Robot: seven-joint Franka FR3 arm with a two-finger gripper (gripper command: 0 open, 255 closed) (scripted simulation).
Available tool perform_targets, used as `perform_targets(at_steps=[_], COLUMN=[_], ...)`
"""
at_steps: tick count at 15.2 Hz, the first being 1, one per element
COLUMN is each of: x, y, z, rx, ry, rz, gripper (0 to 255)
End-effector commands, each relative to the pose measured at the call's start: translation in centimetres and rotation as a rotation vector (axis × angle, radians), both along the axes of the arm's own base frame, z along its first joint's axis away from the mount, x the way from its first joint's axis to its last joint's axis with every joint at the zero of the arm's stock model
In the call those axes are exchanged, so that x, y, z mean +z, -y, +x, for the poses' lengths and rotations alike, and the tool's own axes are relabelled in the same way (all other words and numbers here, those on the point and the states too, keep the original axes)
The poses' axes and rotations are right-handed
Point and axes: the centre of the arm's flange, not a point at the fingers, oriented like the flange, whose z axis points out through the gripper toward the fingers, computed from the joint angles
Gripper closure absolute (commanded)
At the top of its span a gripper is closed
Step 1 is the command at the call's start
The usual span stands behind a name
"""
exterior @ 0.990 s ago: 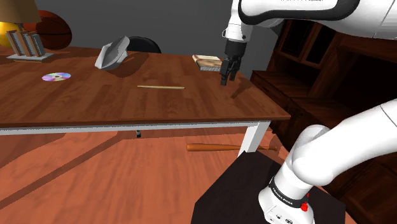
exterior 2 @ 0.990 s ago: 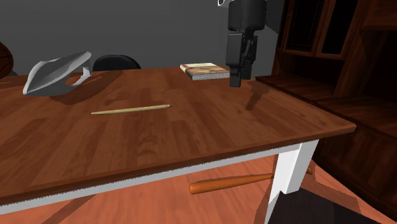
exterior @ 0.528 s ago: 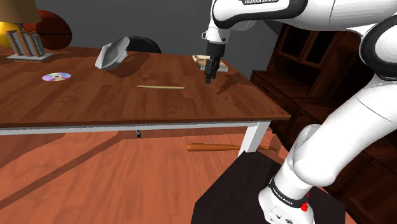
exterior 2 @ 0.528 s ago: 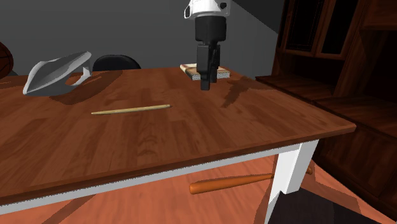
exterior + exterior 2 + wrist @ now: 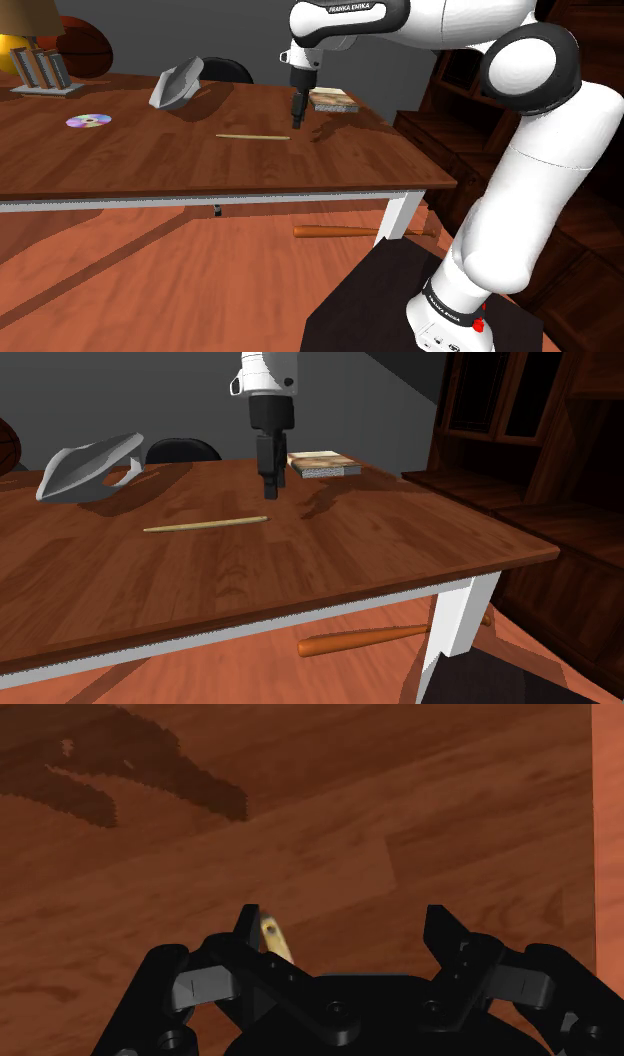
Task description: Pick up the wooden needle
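Gripper: the black gripper (image 5: 296, 118) (image 5: 268, 490) (image 5: 342, 922) hangs fingers-down from the white arm, over the table (image 5: 150, 165) (image 5: 400, 542).
Opening: in the wrist view the two fingers stand well apart, with bare wood between them.
Hold: it carries nothing, and neither finger touches anything.
Height: the fingertips look clear of the table top; the gripper's shadow falls on the wood off to one side.
Needle: the pale, slender needle (image 5: 253, 137) (image 5: 205, 525) lies flat near the middle of the table. The gripper is over its end on the side of the books (image 5: 330, 98) (image 5: 322, 463).
Needle, wrist view: a short pale piece (image 5: 272, 936) shows just inside one finger; the hand's body hides the rest.
Cut off: the bat (image 5: 335, 232) (image 5: 365, 641) on the floor is partly covered by the white table leg. Only the top of the black chair (image 5: 228, 70) (image 5: 182, 450) rises behind the table's far edge.
Hard to tell: what the grey shell-shaped thing (image 5: 177, 83) (image 5: 88, 464) on the far side of the table is.
Elsewhere: a shiny disc (image 5: 88, 121) lies well apart from the needle, toward the shoulder view's left.
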Motion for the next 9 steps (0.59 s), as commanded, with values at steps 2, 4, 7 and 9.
perform_targets(at_steps=[2,4,7,9], x=[-0.9,-1.5,-2.3,-2.8], y=[-1.6,-2.8,-4.9,-6.4], z=[3.3,5.6,8.9,10.9], rx=[0.093,0.154,0.244,0.304], ry=[0.006,0.010,0.015,0.019], rz=[0.006,0.010,0.017,0.021], gripper=[0,0,0,0])
